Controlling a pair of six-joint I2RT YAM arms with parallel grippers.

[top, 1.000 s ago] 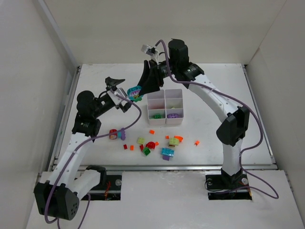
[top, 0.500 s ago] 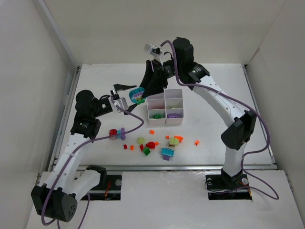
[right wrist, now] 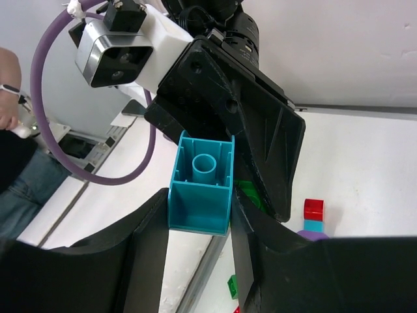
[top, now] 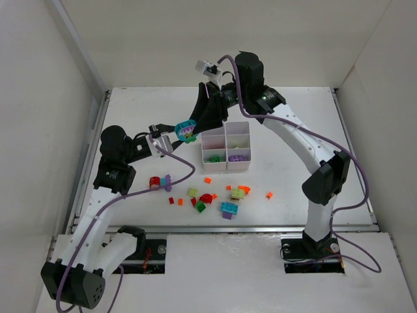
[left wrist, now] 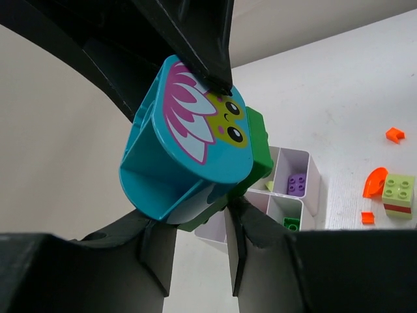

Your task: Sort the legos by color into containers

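Only left wrist view, flower-faced cyan brick [left wrist: 189,156]

Smooth, glossy cyan plastic brick [left wrist: 189,150] with a printed flower face, between matt black plastic right fingers [right wrist: 150,254]. Smooth white plastic tray [top: 226,137]; matt white bench [top: 273,163].

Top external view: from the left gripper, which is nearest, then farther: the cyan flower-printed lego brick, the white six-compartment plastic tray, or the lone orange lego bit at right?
From the left gripper:
1. cyan flower-printed lego brick, between its fingers.
2. white six-compartment tray, just right of it.
3. lone orange lego bit, far right.
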